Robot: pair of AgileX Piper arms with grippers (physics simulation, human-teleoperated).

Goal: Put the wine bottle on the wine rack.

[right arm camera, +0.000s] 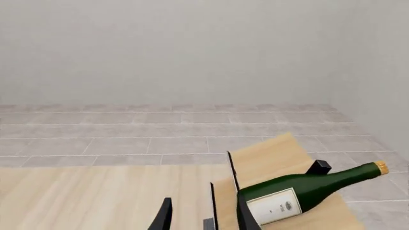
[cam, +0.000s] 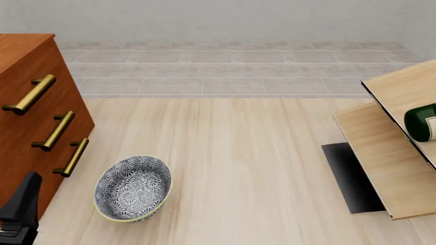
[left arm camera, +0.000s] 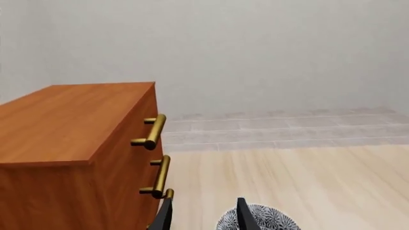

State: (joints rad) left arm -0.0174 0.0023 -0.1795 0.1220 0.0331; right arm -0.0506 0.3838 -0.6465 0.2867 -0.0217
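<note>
- Lying on its side across the slanted pale-wood panels of the wine rack (right arm camera: 275,163), the wine bottle (right arm camera: 307,189) rests with its tan cork end pointing away from the right arm and its pale label low on the body, facing up.
- In the front view only the butt end of the wine bottle (cam: 422,122) shows, at the right edge, resting on the wine rack (cam: 381,148); the rack's dark base plate lies flat on the desk (cam: 252,168) beneath the panels.
- The right claw (right arm camera: 203,218) has its two dark fingers apart with nothing between them; it hangs just short of the bottle, one finger overlapping the label end in the right wrist view, and whether it touches cannot be told.
- The left claw (left arm camera: 201,215) is likewise spread and grips nothing; its fingertips show at the edge of the left wrist view, beside the drawer cabinet (left arm camera: 70,143).
- The reddish-brown drawer cabinet (cam: 34,117) stands at the desk's left side, three brass handles on its front.
- A patterned bowl (cam: 132,188), dark blue and white with a yellowish rim, sits on the desk just beside the cabinet, well apart from the rack.
- A dark part of the left arm shows at the front view's lower left corner.
</note>
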